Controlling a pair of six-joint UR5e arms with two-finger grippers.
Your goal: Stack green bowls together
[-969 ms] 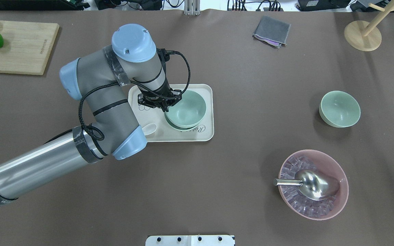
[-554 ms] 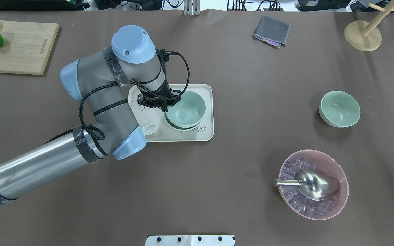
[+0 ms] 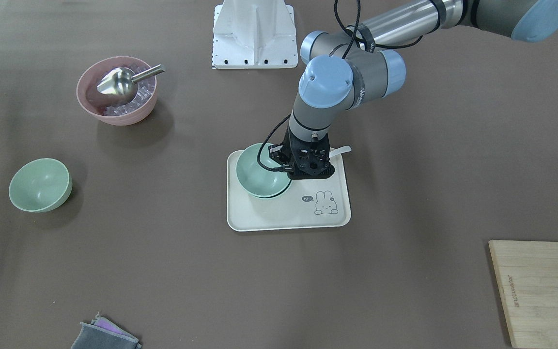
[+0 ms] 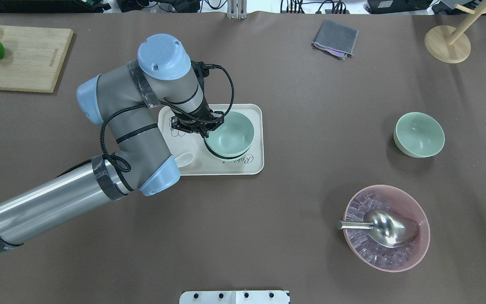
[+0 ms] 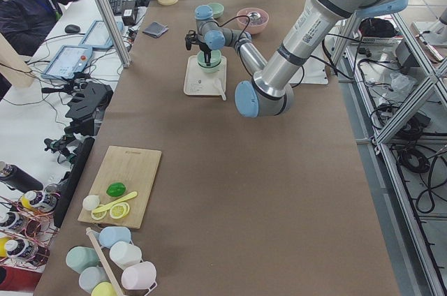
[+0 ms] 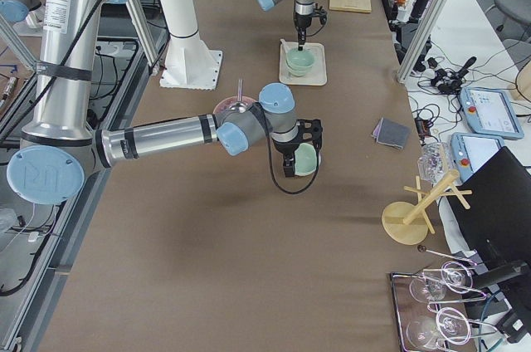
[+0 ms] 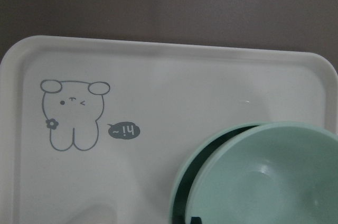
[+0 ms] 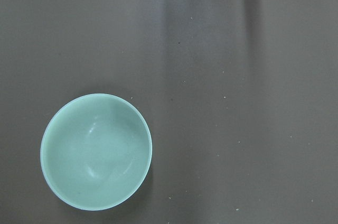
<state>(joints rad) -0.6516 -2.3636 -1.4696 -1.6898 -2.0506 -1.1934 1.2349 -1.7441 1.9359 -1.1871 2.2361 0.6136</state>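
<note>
Two pale green bowls sit nested on the cream tray [image 4: 251,110]. The upper bowl [image 4: 230,131] lies slightly off-centre in the lower bowl [image 3: 275,194], whose rim shows as a crescent. My left gripper [image 4: 204,131] points straight down and is shut on the upper bowl's rim on the side nearest the rabbit print. The left wrist view shows the upper bowl [image 7: 269,176] and a fingertip at its edge. The third green bowl [image 4: 419,134] stands alone on the table at the right, upright and empty, and shows in the right wrist view [image 8: 96,151]. My right gripper [image 6: 297,153] hovers above it; I cannot tell its state.
A pink bowl [image 4: 386,228] with ice cubes and a metal scoop stands front right. A white spoon [image 4: 185,159] lies on the tray under my left arm. A grey cloth [image 4: 335,39], a wooden stand [image 4: 447,44] and a cutting board [image 4: 23,59] line the far side.
My left gripper and the upper bowl have hardly moved. Less of the lower bowl's rim shows now. The lone bowl has not moved.
</note>
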